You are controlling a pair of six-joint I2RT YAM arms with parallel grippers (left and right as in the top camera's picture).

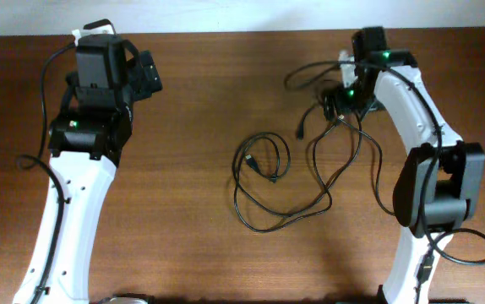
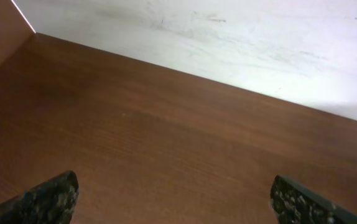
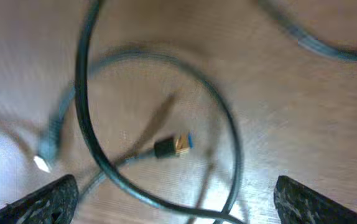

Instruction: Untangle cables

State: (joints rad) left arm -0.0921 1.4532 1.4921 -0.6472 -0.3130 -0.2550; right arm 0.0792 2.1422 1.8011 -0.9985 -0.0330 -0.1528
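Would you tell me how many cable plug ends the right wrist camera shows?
2: a gold-tipped plug near the centre, and a pale-tipped plug at lower left; others may be hidden.

Left arm [image 1: 67, 201] and right arm [image 1: 407, 105] reach forward, jaws wide.

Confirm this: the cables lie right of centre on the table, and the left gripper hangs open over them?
No. The right gripper hangs open over the cables, as the right wrist view shows. The left gripper, also open, has only table beneath it.
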